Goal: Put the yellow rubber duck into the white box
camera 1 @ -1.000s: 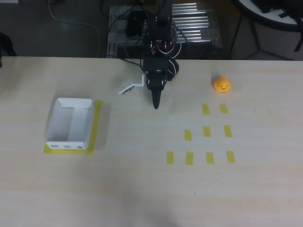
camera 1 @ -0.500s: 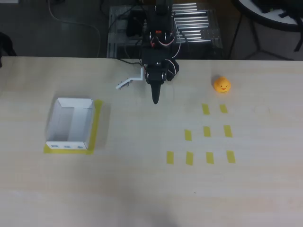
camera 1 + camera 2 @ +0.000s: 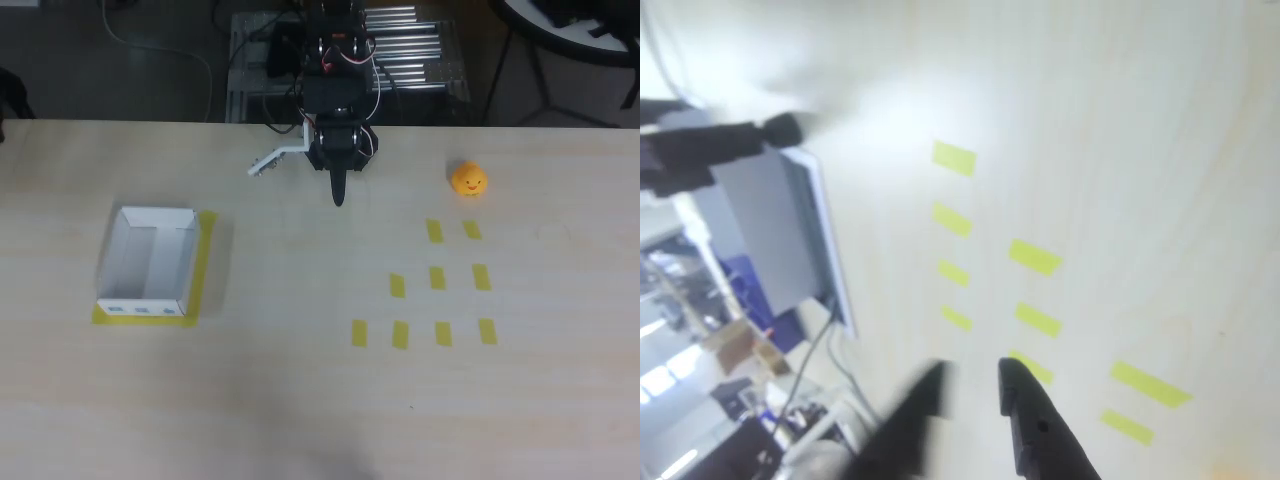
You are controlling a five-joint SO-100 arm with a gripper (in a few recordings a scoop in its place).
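Overhead view shows the claw (image 3: 300, 168) at the far middle of the surface (image 3: 300, 400), nearly shut and holding nothing, its white part jutting left and its dark finger pointing near, which I judge to be readiness for a grasp not yet made. To its right, well apart, the yellow rubber duck (image 3: 469, 180) sits upright just beyond a grid of yellow tape strips (image 3: 438, 278), while the white box (image 3: 147, 263) stands open-topped at the left on a yellow tape outline, probably its marked station. Beyond the pale wood-grain surface's far edge are cables, a metal rack and dark flooring.
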